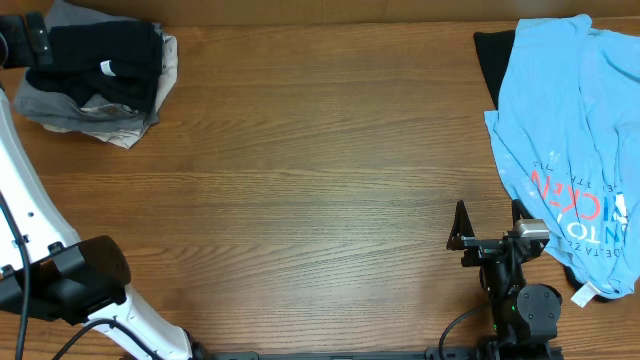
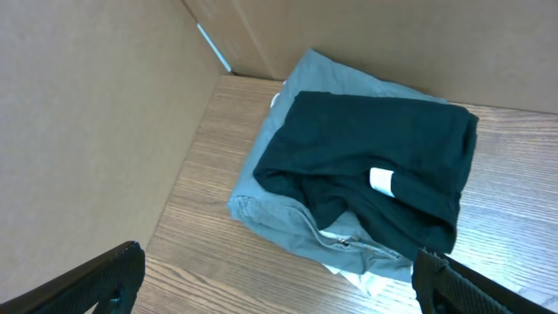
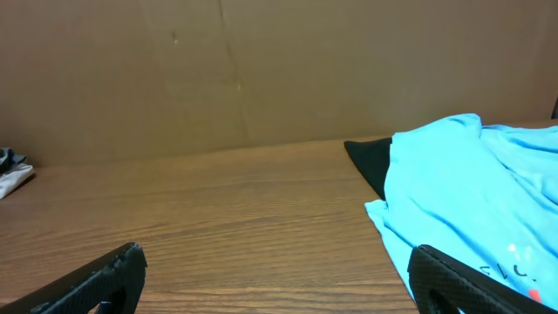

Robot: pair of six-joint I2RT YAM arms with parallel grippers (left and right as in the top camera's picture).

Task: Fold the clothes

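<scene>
The black T-shirt (image 1: 105, 62) lies folded with its white neck label showing, on top of a grey and beige pile at the table's far left corner. It also shows in the left wrist view (image 2: 366, 144). My left gripper (image 1: 33, 48) (image 2: 279, 262) is open and empty, just left of the pile. A light blue red-printed tee (image 1: 570, 130) (image 3: 471, 183) lies spread and rumpled at the right, over a black garment (image 1: 494, 60) (image 3: 370, 159). My right gripper (image 1: 488, 223) (image 3: 277, 262) is open and empty, near the tee's front left edge.
The grey garment (image 2: 288, 218) and beige garment (image 1: 125, 132) lie under the black T-shirt. A cardboard wall (image 2: 87, 113) (image 3: 261, 70) stands along the table's back and left side. The left arm's white body (image 1: 30, 215) runs along the left edge.
</scene>
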